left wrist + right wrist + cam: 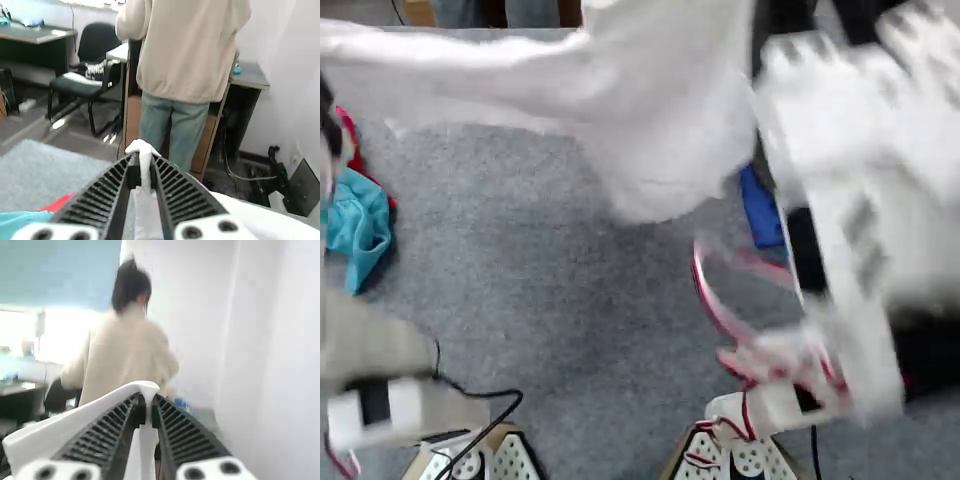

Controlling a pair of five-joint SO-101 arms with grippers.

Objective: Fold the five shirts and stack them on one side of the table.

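Observation:
A white shirt (650,110) hangs stretched above the far half of the grey table (540,300), lifted off the surface. My left gripper (142,159) is shut on a fold of this white shirt (144,205), which runs up between its ribbed fingers. My right gripper (148,401) is shut too, with white shirt fabric (60,430) pinched between its fingers and draped over one side. A blurred white arm (845,260) rises on the right in the high view. A teal shirt (358,225) lies crumpled on a red shirt (350,140) at the table's left edge.
A blue cloth (760,210) lies under the hanging shirt at centre right. Red and white cables (720,310) loop over the table in front of it. Both arm bases (480,455) (730,455) stand at the near edge, with a black cable beside the left one.

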